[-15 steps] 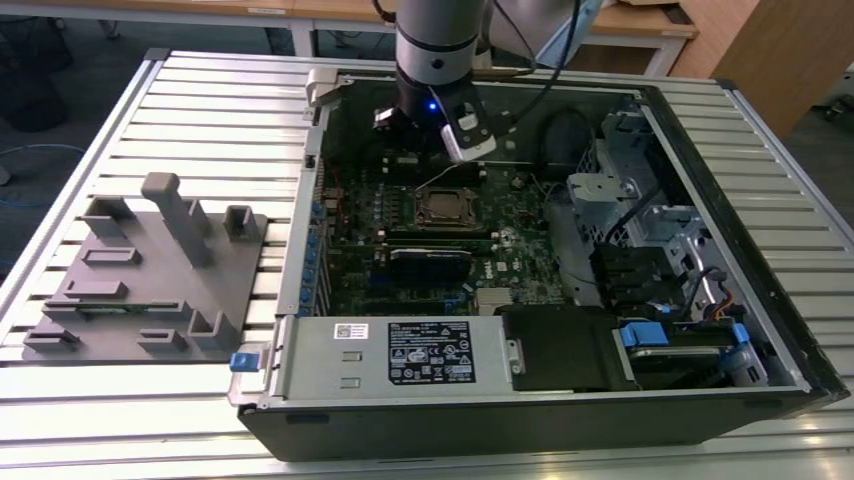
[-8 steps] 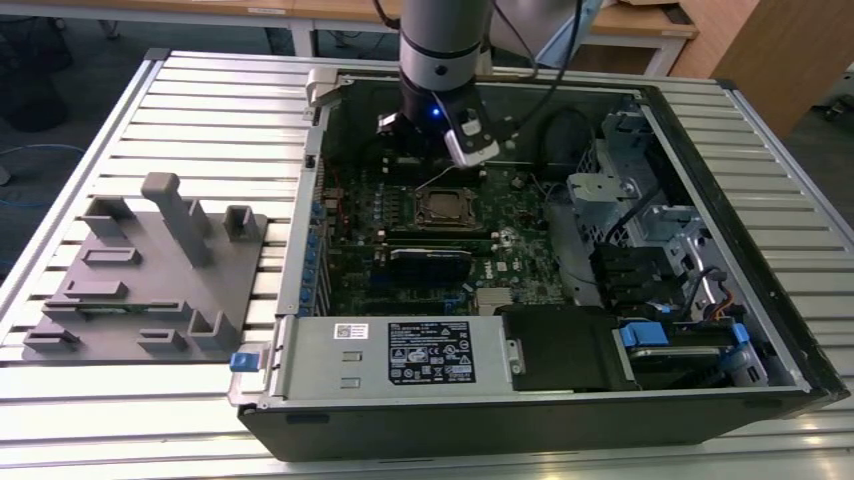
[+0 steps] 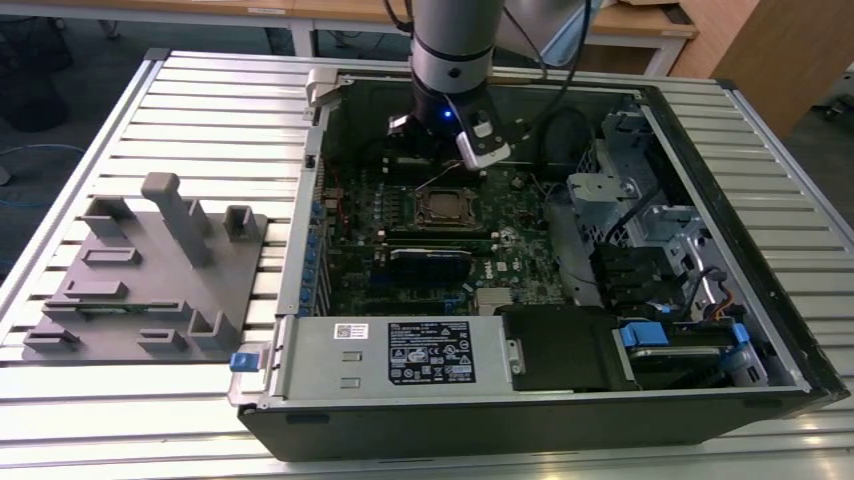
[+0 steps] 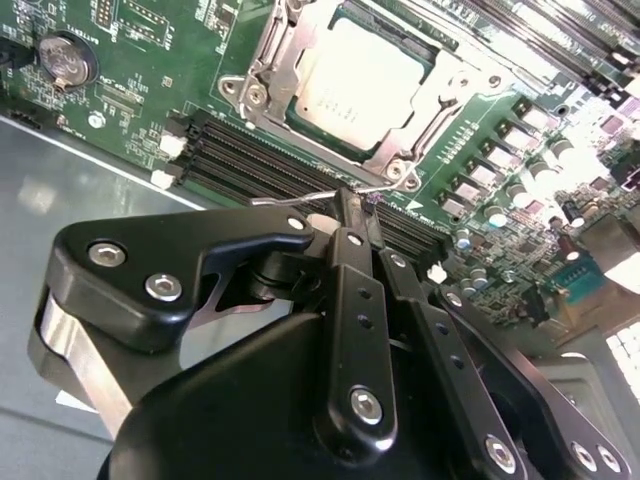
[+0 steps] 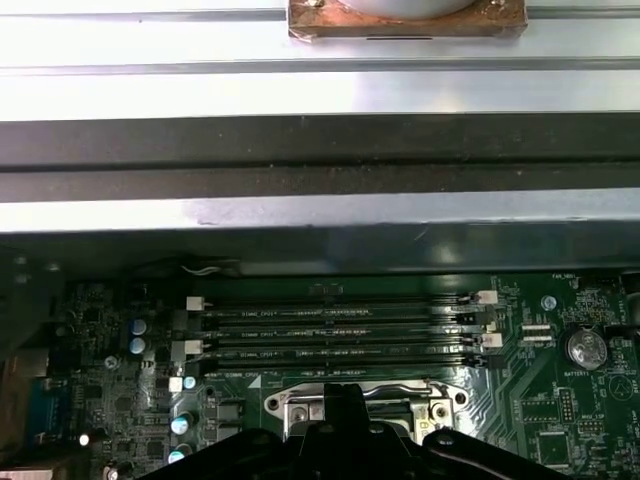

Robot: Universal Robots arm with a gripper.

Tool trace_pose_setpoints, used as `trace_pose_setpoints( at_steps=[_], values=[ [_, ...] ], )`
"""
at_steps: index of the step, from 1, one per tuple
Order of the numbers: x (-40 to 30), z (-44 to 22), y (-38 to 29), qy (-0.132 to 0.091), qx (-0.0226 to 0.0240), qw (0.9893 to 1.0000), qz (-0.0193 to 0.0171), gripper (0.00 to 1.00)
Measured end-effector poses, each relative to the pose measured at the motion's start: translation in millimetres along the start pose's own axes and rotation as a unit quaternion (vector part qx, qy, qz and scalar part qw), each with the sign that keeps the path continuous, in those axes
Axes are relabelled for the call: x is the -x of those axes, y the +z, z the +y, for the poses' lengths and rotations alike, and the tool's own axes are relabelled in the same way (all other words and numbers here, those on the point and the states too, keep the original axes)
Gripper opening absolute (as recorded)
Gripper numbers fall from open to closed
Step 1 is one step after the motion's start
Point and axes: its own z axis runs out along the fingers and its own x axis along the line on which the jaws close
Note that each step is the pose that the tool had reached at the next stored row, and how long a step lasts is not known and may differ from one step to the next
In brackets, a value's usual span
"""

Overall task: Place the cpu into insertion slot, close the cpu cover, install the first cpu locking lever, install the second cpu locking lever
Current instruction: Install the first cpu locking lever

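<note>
Black jointed links of the tool (image 4: pixel 347 200) crowd the foreground in the second wrist view, its two fingers clenched on a thin wire locking lever (image 4: pixel 290 198) that runs across their tips. In the exterior view that lever slants up from the board to the tool (image 3: pixel 449 178). Just beyond the tips the cpu (image 4: pixel 360 85) lies flat in the insertion slot (image 4: pixel 392 152), its pale metal top showing through the window of the cpu cover (image 4: pixel 262 75), which is folded down around it. Long black memory slots (image 4: pixel 250 165) run beside the socket, between it and the tool, and a coin battery (image 4: pixel 65 60) sits further off on the green motherboard (image 3: pixel 360 255). The board lies in an open computer case (image 3: pixel 534 415) resting on the slatted table (image 3: pixel 134 420), with the tool reaching in near the case's far wall. A grey fixture (image 3: pixel 147 270) stands beside the case, by the table's edge on the exterior view's left.
</note>
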Motion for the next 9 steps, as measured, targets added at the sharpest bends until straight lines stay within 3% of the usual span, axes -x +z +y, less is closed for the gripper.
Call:
trace_pose_setpoints(
  at_steps=[9],
  values=[
    [0.5,1.2,1.2,0.0,-0.0008,1.0,0.0,0.11]
  ],
)
